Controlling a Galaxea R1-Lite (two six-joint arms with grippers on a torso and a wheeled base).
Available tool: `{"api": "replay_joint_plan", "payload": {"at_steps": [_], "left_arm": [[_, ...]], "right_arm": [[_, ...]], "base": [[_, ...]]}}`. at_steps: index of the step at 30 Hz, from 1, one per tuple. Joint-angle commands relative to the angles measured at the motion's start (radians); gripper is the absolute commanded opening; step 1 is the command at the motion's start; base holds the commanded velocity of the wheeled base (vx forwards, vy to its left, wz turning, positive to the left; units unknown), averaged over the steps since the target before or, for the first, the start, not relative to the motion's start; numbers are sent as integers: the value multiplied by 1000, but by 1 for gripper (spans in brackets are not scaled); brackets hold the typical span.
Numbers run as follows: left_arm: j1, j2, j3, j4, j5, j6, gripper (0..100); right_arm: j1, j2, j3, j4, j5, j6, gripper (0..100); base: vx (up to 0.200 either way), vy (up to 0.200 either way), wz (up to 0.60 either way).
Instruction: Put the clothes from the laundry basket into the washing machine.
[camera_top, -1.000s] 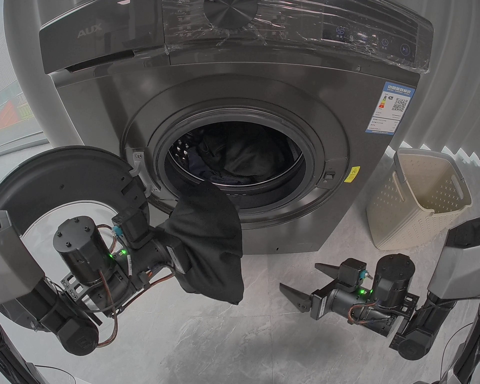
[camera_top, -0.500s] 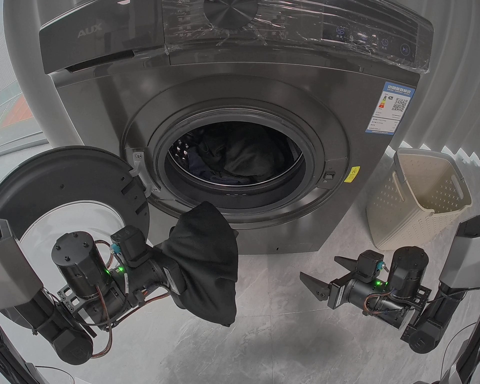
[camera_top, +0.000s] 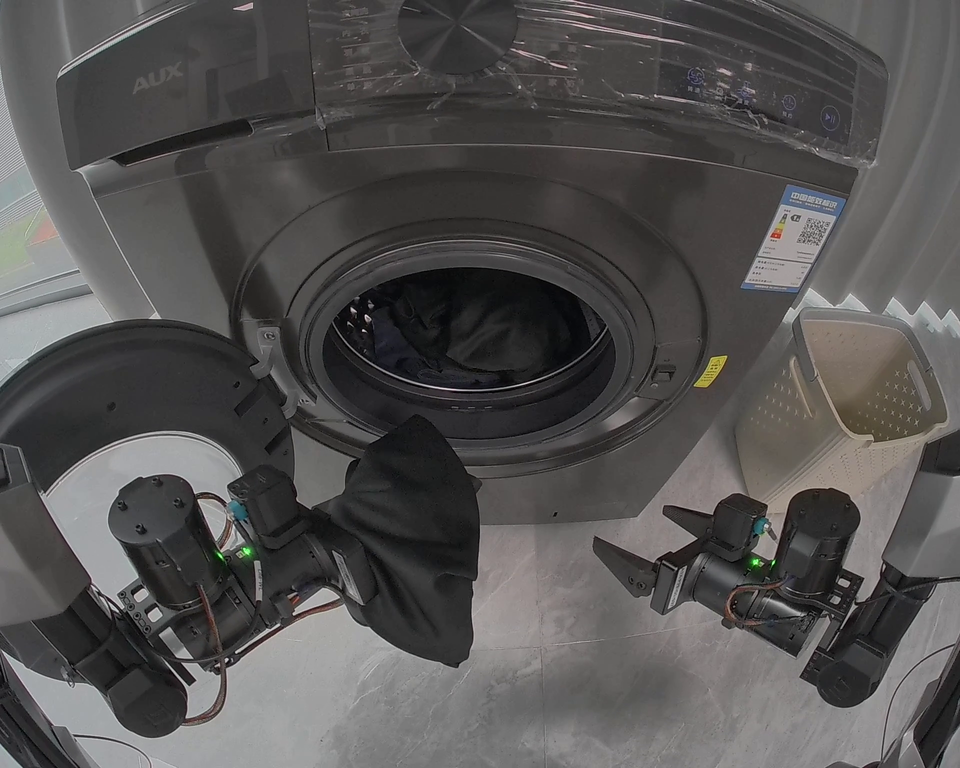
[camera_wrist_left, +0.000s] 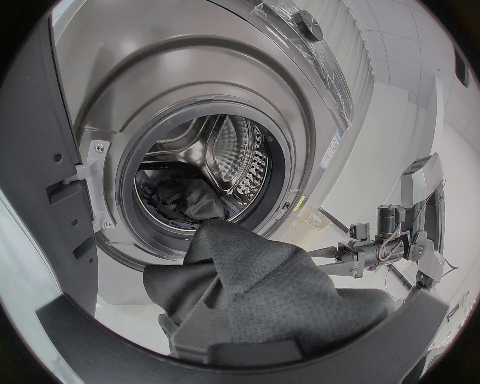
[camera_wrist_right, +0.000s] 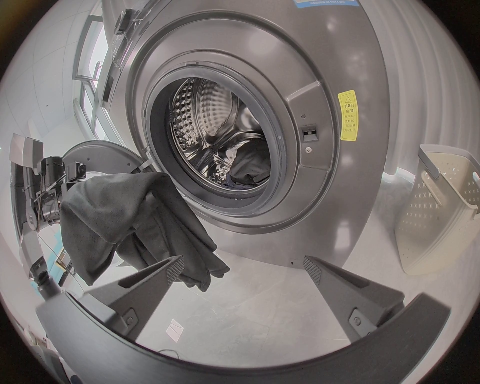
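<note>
- Grey floor (camera_top: 560, 650); washing machine (camera_top: 700, 260) with its door open, laundry basket (camera_top: 860, 400) beside it.
- Left pincer (camera_top: 350, 565) clamped on black garment (camera_top: 420, 530), which drapes just below the drum's rim.
- Right pincer (camera_top: 635, 535) apart, holding nothing.

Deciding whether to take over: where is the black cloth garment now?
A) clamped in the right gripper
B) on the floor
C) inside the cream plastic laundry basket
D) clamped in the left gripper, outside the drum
D: the black cloth garment hangs from the left gripper before the grey washing machine and its open port; the right gripper is open, empty.
</note>
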Motion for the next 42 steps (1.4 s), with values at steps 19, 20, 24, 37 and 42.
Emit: {"api": "replay_joint_plan", "payload": {"at_steps": [19,20,24,37,42], "left_arm": [[-32,-3,22,-2,2,1,0],[-34,-3,22,-2,2,1,0],[-83,-20,22,-2,14,1,0],[-97,200,-225,-1,106,54,0],[-98,281,-346,-1,135,44,0]], "right_arm": [[25,-30,13,0,0,1,100],[26,-31,13,0,0,1,100],[63,-39,42,0,3,-1,100],[153,-54,110,0,-19,-3,100],[152,-60,111,0,-19,-3,100]], "base": [[126,0,0],[0,0,0],[0,0,0],[0,0,0],[0,0,0]]}}
